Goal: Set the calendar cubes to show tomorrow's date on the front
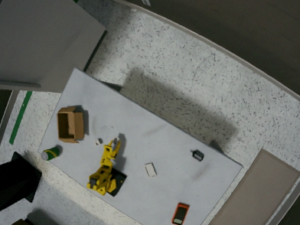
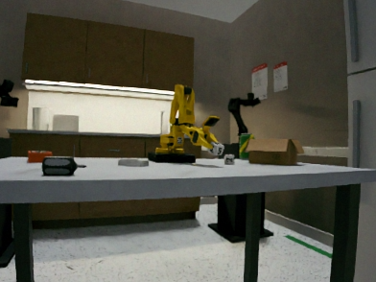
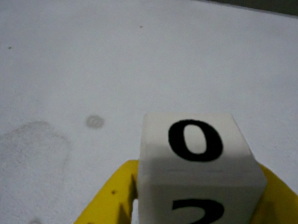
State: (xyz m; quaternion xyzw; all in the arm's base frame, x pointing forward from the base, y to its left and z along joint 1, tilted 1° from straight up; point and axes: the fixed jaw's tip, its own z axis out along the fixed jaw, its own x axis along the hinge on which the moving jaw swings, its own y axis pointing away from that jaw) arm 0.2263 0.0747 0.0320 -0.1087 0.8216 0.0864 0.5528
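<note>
Right now we are holding a white digit cube (image 3: 197, 165) in our end effector (image 3: 200, 210), above the worktop (image 3: 100, 60). We are risking a slip: the cube could be twisting in our hold, landing tilted instead of flat.

This looks like a kitchen or break room put to use as a robot test space. Dark wooden wall cabinets (image 2: 110, 53) hang over a lit backsplash, and a long counter (image 2: 82, 132) with matching lower cabinets runs along the back wall, with a pale canister (image 2: 36, 118) near its left end. At the right edge of the exterior view stands what appears to be a tall pale refrigerator (image 2: 360, 96) with vertical handles. Two notices with red headers (image 2: 269, 78) hang on the side wall. The floor is speckled terrazzo (image 1: 184, 69) marked with a green tape line (image 1: 20, 116). A plain white work table (image 1: 172, 191) on dark legs stands in the middle of the room.
</note>
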